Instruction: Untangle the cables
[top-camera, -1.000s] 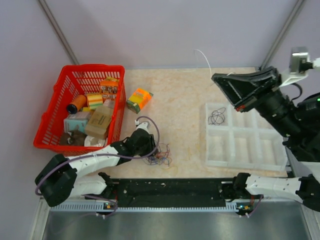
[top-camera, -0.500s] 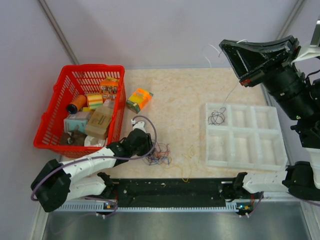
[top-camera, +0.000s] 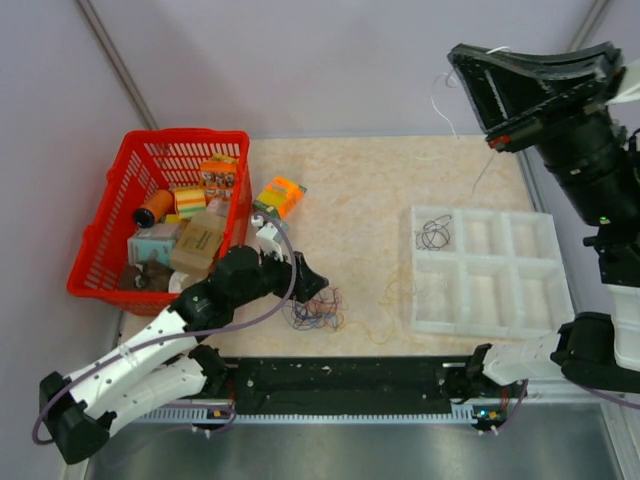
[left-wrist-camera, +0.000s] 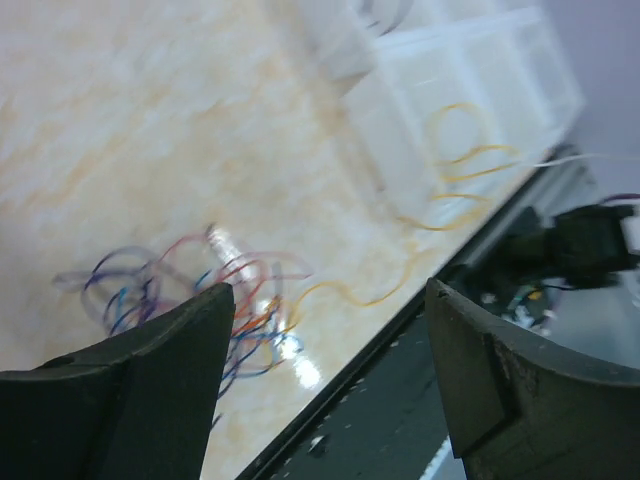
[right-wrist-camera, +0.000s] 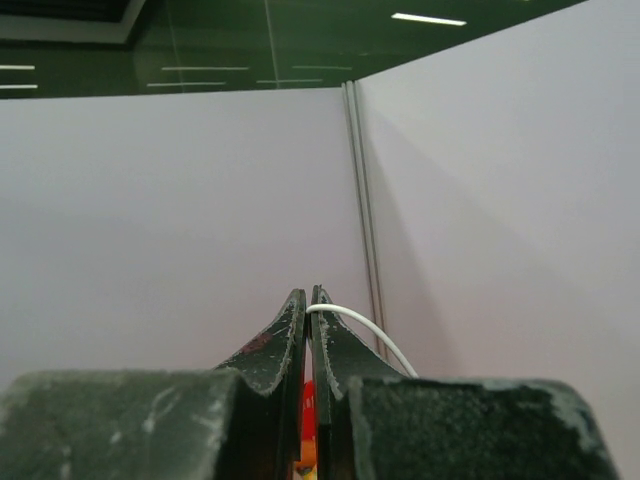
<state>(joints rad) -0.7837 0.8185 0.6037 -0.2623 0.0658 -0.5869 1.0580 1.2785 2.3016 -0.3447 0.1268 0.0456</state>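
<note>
Over the tangled cables (left-wrist-camera: 245, 295), hovering with left gripper (left-wrist-camera: 328, 290) spread wide; up high, pinching a white wire (right-wrist-camera: 345, 315) in right gripper (right-wrist-camera: 308, 300)

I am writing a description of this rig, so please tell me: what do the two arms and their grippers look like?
Both arms have white links and black joints. A purple cable loops along the left arm. The right arm bears a red mark. The left gripper and right gripper have dark, wedge-shaped, scuffed jaws.
</note>
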